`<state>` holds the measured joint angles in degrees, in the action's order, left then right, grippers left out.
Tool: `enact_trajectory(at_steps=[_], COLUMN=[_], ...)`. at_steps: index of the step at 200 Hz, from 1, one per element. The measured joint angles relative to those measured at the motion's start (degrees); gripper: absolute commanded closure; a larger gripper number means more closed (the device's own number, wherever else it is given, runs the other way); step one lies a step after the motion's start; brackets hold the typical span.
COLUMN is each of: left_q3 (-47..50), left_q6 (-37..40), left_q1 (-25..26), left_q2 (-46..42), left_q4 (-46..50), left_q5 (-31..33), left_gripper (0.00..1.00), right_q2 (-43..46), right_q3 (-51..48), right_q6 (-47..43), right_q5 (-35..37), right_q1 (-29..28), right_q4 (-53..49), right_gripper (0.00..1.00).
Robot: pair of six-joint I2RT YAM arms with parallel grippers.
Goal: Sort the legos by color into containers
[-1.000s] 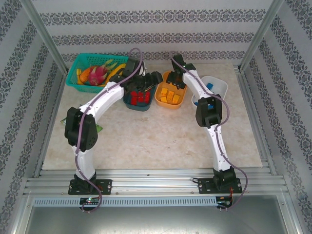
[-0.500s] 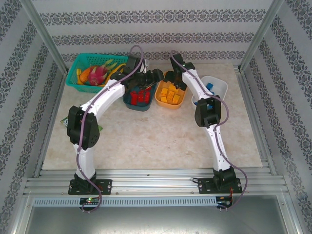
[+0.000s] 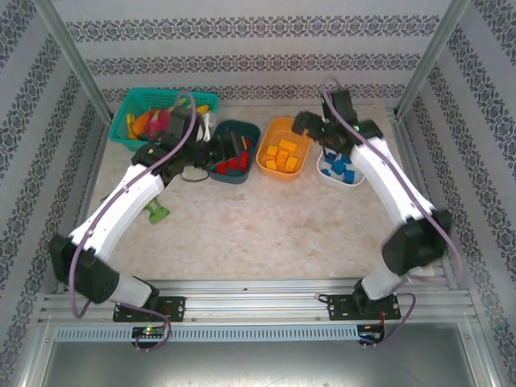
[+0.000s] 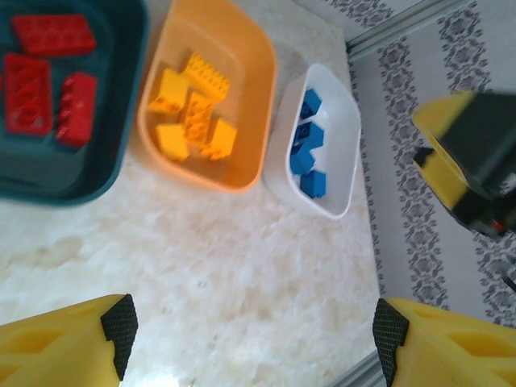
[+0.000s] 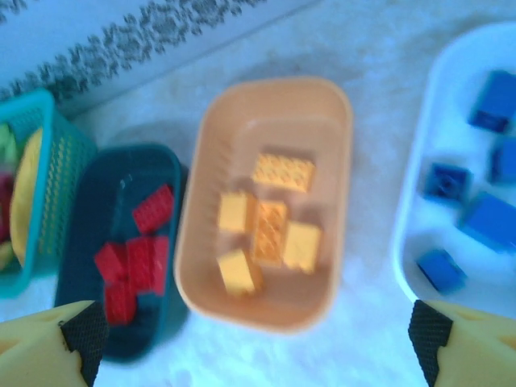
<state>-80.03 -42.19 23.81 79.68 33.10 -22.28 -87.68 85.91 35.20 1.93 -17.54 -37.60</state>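
Three colours, each in its own tub, side by side on the table (image 3: 266,226): red bricks (image 5: 133,262) in teal tub (image 5: 121,185), yellow bricks (image 5: 270,230) in orange tub (image 5: 274,121), blue bricks (image 5: 488,222) in white tub (image 5: 459,121). Left gripper (image 4: 254,326) over the teal tub's left side, jaws wide, empty. Right gripper (image 5: 254,332) near the white tub's far end, jaws wide, empty.

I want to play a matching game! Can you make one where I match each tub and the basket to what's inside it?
Column one:
1. dark teal tub
2. orange tub
3. white tub
4. lattice basket

Column two:
A. blue bricks
B. toy fruit
C. red bricks
D. yellow bricks

Pairs: 1-C, 2-D, 3-A, 4-B.
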Motion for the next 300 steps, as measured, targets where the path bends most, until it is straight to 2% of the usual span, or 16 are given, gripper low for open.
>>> enact_trajectory(at_steps=[45,50,54,77,95,112,127,157,174,196,225,255,276,300], left_q3=[16.68,18.23,19.54,25.14,27.52,27.76,27.06,22.77,24.41,33.55,46.14,51.36,52.72,53.46], left_q6=[0.61,0.57,0.68,-0.07,-0.33,-0.42,-0.28,0.44,5.38,16.31,26.97,32.92,35.17,35.65], left_q1=[-0.39,-0.42,-0.46,-0.59,-0.59,-0.59,-0.66,-0.70,-0.70,-1.33,-5.97,-7.08,-8.15,-11.74], left_q2=[-17.51,-19.32,-20.85,-27.10,-29.59,-30.36,-31.12,-29.70,-29.99,-32.46,-32.98,-27.71,-22.10,-13.70], left_q4=[6.34,7.02,7.65,9.33,10.45,12.13,15.04,20.26,17.40,6.58,-6.60,-17.57,-26.82,-37.22], left_q5=[3.17,3.41,3.69,4.83,6.01,10.08,16.31,34.95,44.81,55.15,56.85,56.48,54.77,51.91], left_gripper=[0.13,0.02,0.00,0.00,0.00,0.00,0.00,0.00,0.00,0.00,0.00,0.00,0.00,0.00], right_q2=[26.23,29.20,31.80,44.63,49.07,48.81,46.23,39.98,39.91,41.92,40.72,33.97,26.16,17.42], right_q3=[-32.65,-35.47,-37.79,-46.10,-47.21,-46.34,-43.36,-38.07,-39.74,-47.28,-58.80,-66.90,-68.54,-67.36], right_q6=[-5.25,-5.42,-5.57,-5.60,-5.53,-5.66,-5.64,-6.43,-9.16,-16.65,-24.81,-27.10,-27.71,-28.00], right_q5=[-2.56,-2.84,-2.93,-3.10,-3.08,-1.66,2.73,14.12,16.81,18.23,17.97,16.22,14.40,11.98], right_q1=[-3.41,-3.89,-4.35,-5.70,-5.73,-5.73,-5.73,-3.10,0.83,4.00,6.64,11.37,13.05,14.21], right_q4=[2.86,2.40,2.21,1.09,0.61,0.48,-0.61,1.81,6.99,18.69,31.50,45.03,53.05,61.75], right_gripper=[0.02,0.02,0.02,0.02,0.02,0.02,0.02,0.02,0.02,0.02,0.02,0.02,0.02,0.02])
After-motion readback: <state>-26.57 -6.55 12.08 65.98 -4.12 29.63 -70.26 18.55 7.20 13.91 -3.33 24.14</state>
